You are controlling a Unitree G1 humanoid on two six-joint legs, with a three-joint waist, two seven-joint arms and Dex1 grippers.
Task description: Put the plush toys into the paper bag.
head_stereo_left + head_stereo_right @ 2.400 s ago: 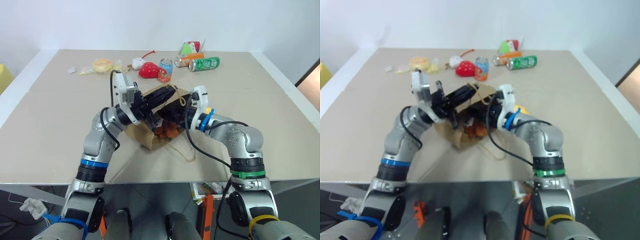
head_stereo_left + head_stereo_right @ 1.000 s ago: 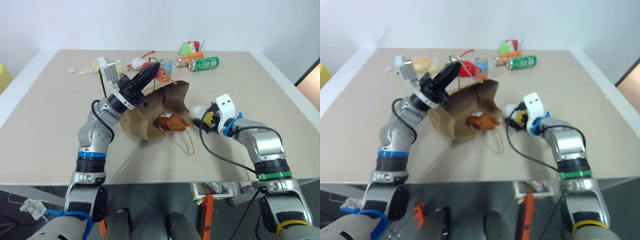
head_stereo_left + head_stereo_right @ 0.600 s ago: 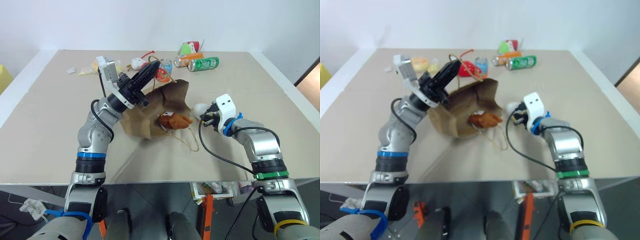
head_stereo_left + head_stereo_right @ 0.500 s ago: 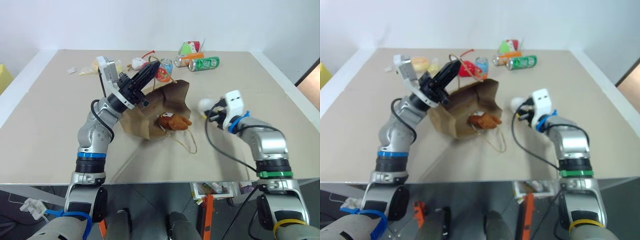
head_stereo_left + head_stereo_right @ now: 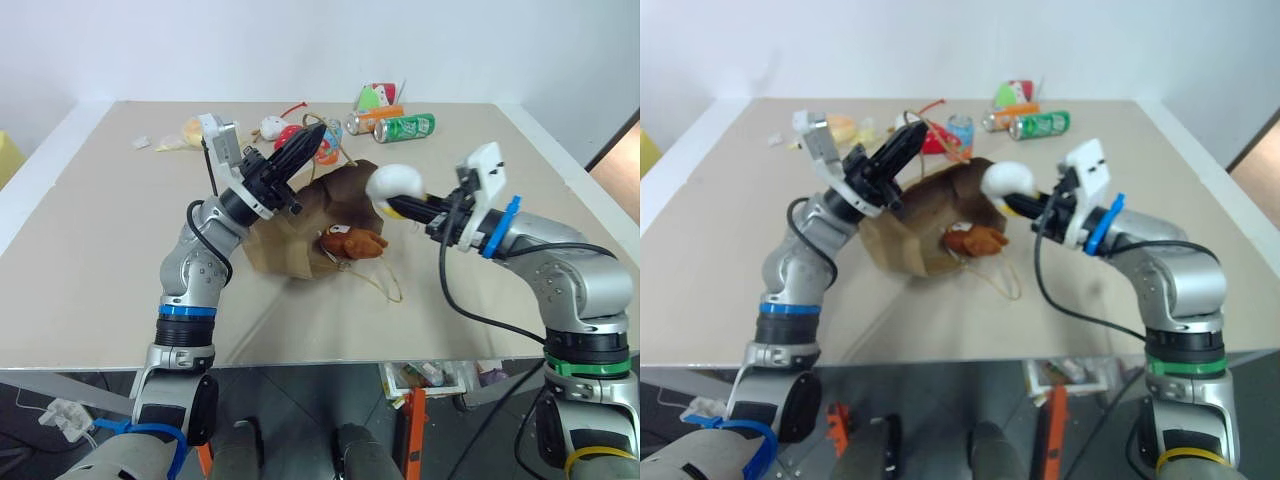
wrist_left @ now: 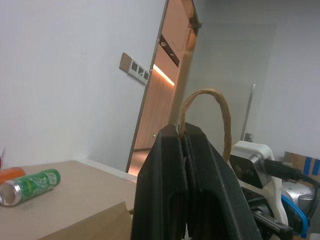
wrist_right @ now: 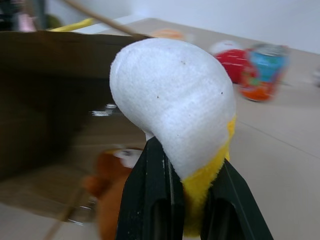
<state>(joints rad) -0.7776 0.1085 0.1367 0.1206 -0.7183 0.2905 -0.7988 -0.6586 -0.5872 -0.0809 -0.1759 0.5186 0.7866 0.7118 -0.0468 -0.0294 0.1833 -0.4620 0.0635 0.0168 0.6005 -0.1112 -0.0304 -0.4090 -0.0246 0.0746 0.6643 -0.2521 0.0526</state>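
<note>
Right end effector (image 5: 412,207) clamped on white-and-yellow egg plush (image 5: 390,186), left end effector (image 5: 303,147) pinching bag handle (image 6: 207,112).

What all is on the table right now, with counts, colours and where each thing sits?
paper bag: one, brown, mid-table, one cord handle lifted by the left end effector
bear plush: one, brown and orange, lying at the bag's mouth
egg plush: one, white and yellow, held in the air above the bag's mouth
strawberry plush: one, red, far side of the table
small round toy: one, white, far side
drink cans: three; green, orange and blue, far side
table: one, beige
left end effector: black, shut on the handle
right end effector: black, shut on the egg plush
</note>
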